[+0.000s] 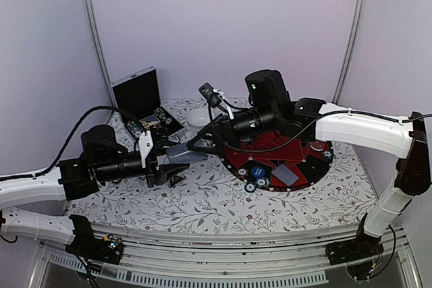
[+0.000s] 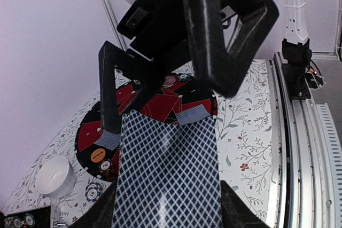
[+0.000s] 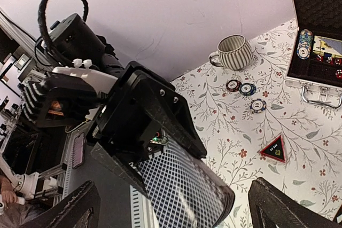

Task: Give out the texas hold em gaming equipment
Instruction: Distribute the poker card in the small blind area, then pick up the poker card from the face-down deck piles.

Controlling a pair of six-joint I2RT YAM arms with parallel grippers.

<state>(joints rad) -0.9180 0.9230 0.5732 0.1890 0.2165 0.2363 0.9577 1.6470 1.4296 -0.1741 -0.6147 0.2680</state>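
Note:
A deck of playing cards (image 2: 168,169) with a blue-and-white diamond back lies between the fingers of my left gripper (image 2: 168,207), which is shut on its sides above the table's left half (image 1: 165,163). My right gripper (image 3: 176,213) is open, facing the deck's (image 3: 181,190) far end, with its black fingers (image 2: 109,116) spread above and around it. Single cards (image 2: 192,115) lie face down on the round red-and-black mat (image 1: 297,163). An orange disc (image 2: 96,156), a blue disc (image 1: 258,172) and striped chips (image 1: 250,187) sit at the mat's edge.
A white ribbed cup (image 3: 235,52) stands at the back, with three loose chips (image 3: 247,89) near it. An open black case (image 1: 138,92) holding chip rows (image 3: 304,44) stands at the back left. A red-and-black triangle marker (image 3: 273,149) lies on the floral cloth.

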